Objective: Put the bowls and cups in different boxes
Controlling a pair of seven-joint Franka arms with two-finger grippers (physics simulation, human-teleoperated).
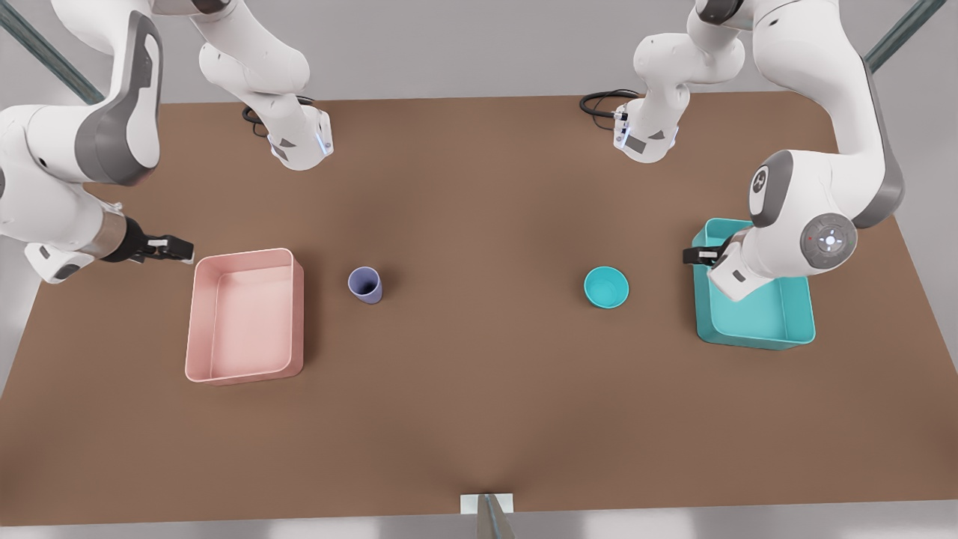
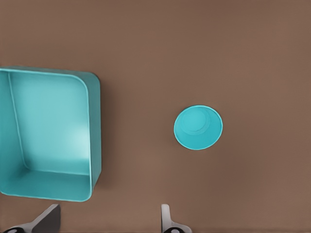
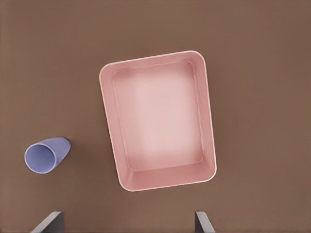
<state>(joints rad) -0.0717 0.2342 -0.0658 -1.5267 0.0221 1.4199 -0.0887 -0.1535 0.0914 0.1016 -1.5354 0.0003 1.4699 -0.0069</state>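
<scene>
I work at a bare simulated test bench: a plain brown tabletop (image 1: 479,419) against a blank grey wall (image 1: 464,45), my two white arms mounted at its far edge, metal frame struts (image 1: 45,52) in the corners.

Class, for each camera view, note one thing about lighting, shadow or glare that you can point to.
Front view: a soft dark patch shades the table behind the cup. Left wrist view: a pale glare spot sits on the teal box floor. Right wrist view: the pink box floor looks washed out, brightest mid-floor.
</scene>
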